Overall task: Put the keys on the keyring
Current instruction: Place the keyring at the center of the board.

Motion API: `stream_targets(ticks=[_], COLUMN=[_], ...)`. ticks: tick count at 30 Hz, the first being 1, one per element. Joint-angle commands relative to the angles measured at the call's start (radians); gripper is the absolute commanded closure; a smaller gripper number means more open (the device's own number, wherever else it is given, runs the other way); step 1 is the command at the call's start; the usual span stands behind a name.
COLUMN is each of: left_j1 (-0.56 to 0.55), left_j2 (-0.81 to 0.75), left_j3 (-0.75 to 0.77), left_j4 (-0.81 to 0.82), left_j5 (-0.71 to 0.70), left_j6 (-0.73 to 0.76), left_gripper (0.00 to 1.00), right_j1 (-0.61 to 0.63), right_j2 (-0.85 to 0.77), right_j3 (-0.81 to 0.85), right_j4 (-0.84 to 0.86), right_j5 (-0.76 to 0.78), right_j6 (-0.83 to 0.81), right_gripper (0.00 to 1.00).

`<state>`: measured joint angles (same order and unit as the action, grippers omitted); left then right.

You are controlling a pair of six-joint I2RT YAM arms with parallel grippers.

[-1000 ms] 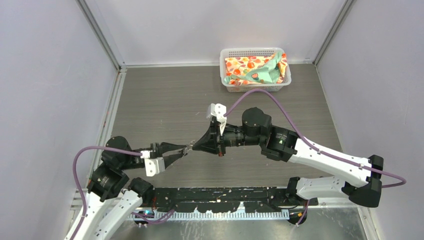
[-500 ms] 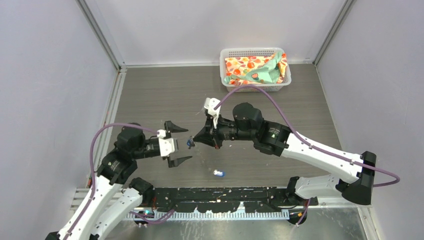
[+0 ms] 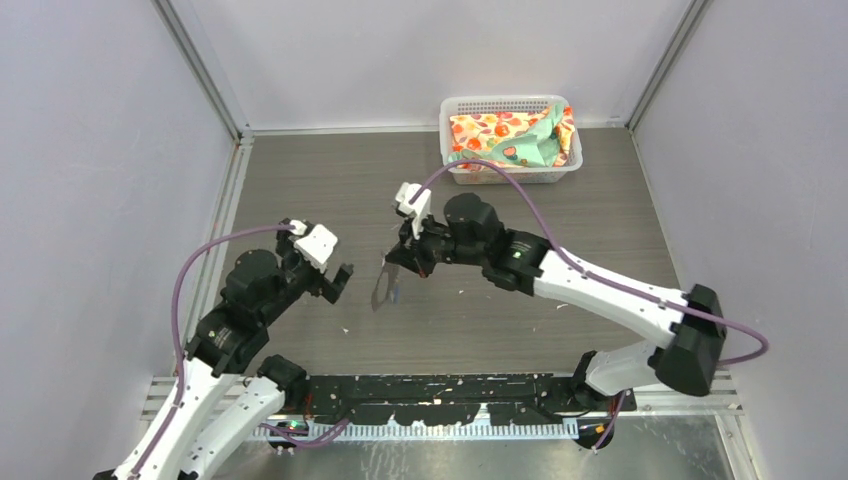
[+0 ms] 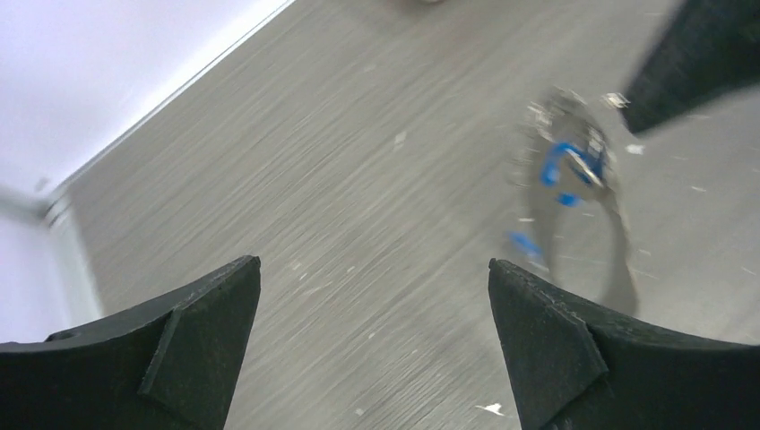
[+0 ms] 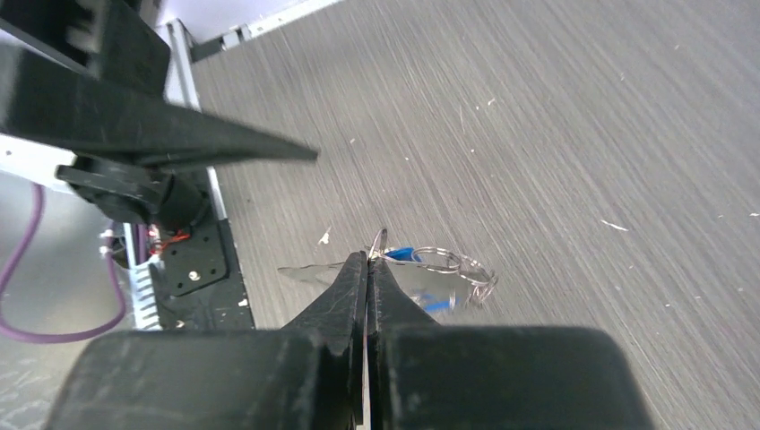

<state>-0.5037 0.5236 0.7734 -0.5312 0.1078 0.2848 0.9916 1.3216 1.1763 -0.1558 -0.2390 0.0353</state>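
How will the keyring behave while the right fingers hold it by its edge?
The keyring looks thin and light, so it probably flexes easily. Pinched only at its rim by the right fingers, it likely swings. The blue keys hanging with it may slide.

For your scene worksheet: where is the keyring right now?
Top view: the keyring hangs left of centre from the shut right gripper, with the open left gripper just to its left.

The keyring, a thin silvery wire loop, hangs edge-down above the table, pinched at its top in the right gripper. The keys, blue-headed, seemingly dangle on it; blur hides how.
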Motion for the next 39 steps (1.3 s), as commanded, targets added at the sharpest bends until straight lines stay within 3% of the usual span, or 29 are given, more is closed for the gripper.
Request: stream_targets(ticks=[1, 4, 8, 11, 16, 22, 28, 32, 35, 39], left_j1=[0.011, 0.07, 0.25, 0.325, 0.356, 0.362, 0.39, 0.466, 0.551, 0.607], left_j2=[0.033, 0.071, 0.14, 0.223, 0.317, 0.408, 0.483, 0.562, 0.64, 0.725], left_j3=[-0.014, -0.025, 0.009, 0.049, 0.063, 0.051, 0.037, 0.037, 0.047, 0.064], left_j4=[0.024, 0.03, 0.044, 0.035, 0.09, 0.143, 0.202, 0.257, 0.302, 0.333], left_j5=[-0.399, -0.417, -0.287, -0.208, -0.204, -0.178, -0.137, -0.068, 0.001, 0.083], left_j6=[-0.135, -0.189, -0.275, -0.319, -0.33, -0.313, -0.288, -0.287, -0.294, -0.3], left_gripper=[0.0, 0.0, 0.0, 0.0, 0.0, 0.0, 0.0, 0.0, 0.0, 0.0], right_j1=[-0.028, -0.067, -0.119, -0.158, -0.261, -0.352, -0.371, -0.371, -0.372, -0.371], right_j2=[0.116, 0.228, 0.333, 0.332, 0.228, 0.161, 0.107, 0.047, -0.024, -0.112], right_j3=[0.067, 0.127, 0.163, 0.103, -0.13, -0.381, -0.478, -0.546, -0.589, -0.59], right_j4=[0.145, 0.23, 0.36, 0.481, 0.56, 0.521, 0.426, 0.396, 0.383, 0.319], right_j5=[-0.063, -0.149, -0.297, -0.351, -0.388, -0.376, -0.257, -0.174, -0.109, 0.027], right_j6=[-0.013, 0.002, 0.091, 0.159, 0.21, 0.199, 0.151, 0.174, 0.188, 0.19], right_gripper=[0.99, 0.99, 0.99, 0.99, 0.99, 0.95, 0.89, 0.77, 0.57, 0.4])
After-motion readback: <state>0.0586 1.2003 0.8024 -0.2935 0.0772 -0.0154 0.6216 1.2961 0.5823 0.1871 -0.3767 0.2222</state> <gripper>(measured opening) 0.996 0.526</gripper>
